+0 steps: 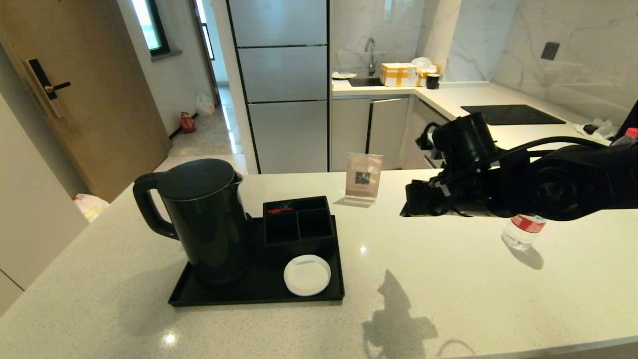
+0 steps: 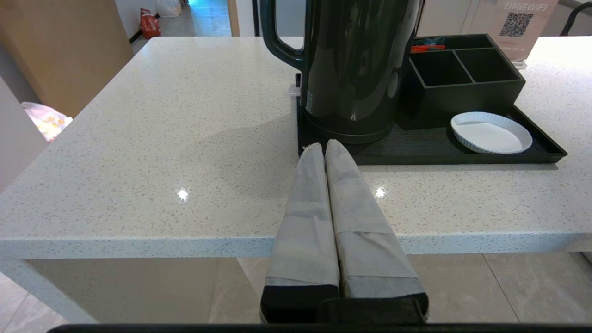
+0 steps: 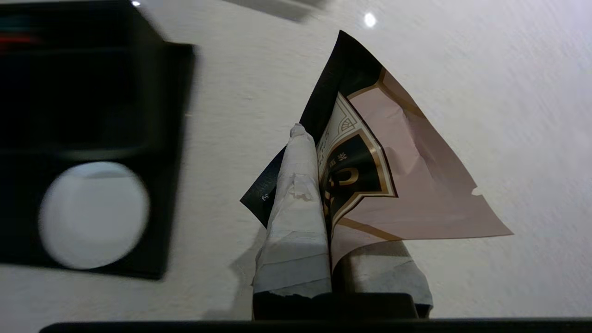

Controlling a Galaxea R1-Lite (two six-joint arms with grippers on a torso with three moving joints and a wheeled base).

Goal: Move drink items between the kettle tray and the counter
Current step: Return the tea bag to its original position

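Note:
My right gripper (image 3: 318, 141) is shut on the tea sachet (image 3: 407, 185), a pale pinkish packet with a black and gold label. It holds the sachet in the air above the counter (image 1: 448, 289), to the right of the kettle tray (image 3: 173, 138). In the head view the right arm (image 1: 473, 174) hides the sachet. The water bottle (image 1: 523, 232), clear with a red label, stands on the counter at the right, its top behind that arm. The flat black kettle tray (image 1: 249, 294) lies at the left centre. My left gripper (image 2: 323, 147) is shut and empty, off the counter's near edge, pointing at the kettle (image 2: 356, 69).
On the tray stand the black kettle (image 1: 204, 219), a black compartment box (image 1: 298, 224) and a white dish (image 1: 307, 274). An upright QR card (image 1: 363, 180) stands behind the tray. A second red-capped bottle (image 1: 629, 135) shows at the far right edge. The black hob (image 1: 511, 114) lies beyond.

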